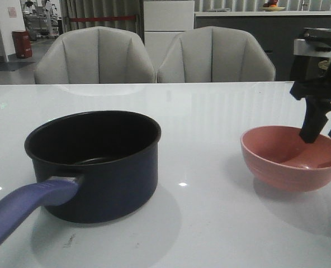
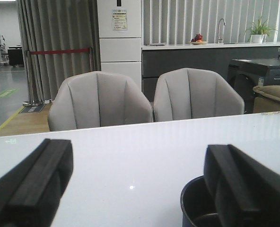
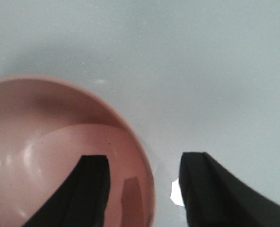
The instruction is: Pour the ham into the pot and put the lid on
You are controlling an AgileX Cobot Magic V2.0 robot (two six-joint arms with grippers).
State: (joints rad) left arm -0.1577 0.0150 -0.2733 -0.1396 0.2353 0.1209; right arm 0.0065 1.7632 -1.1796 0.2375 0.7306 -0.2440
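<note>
Pink and seemingly bare inside, the bowl (image 1: 291, 158) sat on the right of the white worktop (image 1: 210, 123), and no ham could be seen in it in either the front or the right wrist view, though its floor was only partly shown. The right pincer (image 1: 324, 130) hung over the bowl's far right rim with its jaws apart, one finger (image 3: 85, 189) inside the bowl and the other outside the wall, so it straddled the rim without closing on it; whether either pad touched the wall could not be told. The pot (image 1: 95, 162) stood well apart on the left, its purple handle (image 1: 25, 206) pointing toward the near left corner, and what showed of its dark inside looked bare too, though the bottom was mostly hidden by the near wall. The left pincer (image 2: 135, 189) was wide open, holding nothing, held back on the near side, short of the pot, whose rim showed between its fingers in the left wrist view. The lid was not clearly in sight: a sliver of something grey lay at the front view's far left edge, too little to name. By this showing the pouring was over: the emptied bowl was set back down, the right pincer was letting go of it, and the covering was wholly left to do.
</note>
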